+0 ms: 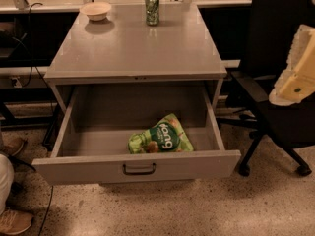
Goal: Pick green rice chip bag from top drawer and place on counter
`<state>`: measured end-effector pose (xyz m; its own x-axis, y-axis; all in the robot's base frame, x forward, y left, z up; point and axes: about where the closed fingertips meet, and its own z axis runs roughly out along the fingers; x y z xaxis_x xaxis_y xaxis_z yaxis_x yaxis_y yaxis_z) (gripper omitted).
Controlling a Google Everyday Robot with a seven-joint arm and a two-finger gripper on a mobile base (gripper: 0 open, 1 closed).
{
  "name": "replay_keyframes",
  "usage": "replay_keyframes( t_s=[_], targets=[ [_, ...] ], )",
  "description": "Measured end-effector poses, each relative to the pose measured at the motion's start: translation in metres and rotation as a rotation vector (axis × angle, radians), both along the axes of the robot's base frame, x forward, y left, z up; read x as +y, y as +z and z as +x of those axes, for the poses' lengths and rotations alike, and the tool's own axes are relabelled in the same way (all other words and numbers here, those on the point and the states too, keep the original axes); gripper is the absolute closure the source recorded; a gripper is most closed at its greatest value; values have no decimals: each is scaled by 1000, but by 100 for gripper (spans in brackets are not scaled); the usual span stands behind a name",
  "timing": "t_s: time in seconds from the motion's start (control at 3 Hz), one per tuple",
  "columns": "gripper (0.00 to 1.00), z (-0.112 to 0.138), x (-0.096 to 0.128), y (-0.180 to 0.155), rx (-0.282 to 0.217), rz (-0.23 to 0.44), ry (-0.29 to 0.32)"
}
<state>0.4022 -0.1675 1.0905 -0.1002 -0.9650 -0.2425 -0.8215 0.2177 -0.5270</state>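
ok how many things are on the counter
2: a bowl at the counter's back left, a green soda can at back centre. The gripper is at the right edge, by the chair.

Dim, warm light; hand (294,80) at right edge.

My jaws hang at the right edge, before a black office chair (275,28); speckled floor (197,210) lies below, in dim warm light.
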Motion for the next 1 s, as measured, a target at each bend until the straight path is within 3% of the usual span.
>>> replay_keyframes(
  t_s=[0.67, 1.0],
  targets=[
    [0, 0, 1, 1, -4, 1, 3],
    [0, 29, 32, -35, 12, 92, 88]
  ],
)
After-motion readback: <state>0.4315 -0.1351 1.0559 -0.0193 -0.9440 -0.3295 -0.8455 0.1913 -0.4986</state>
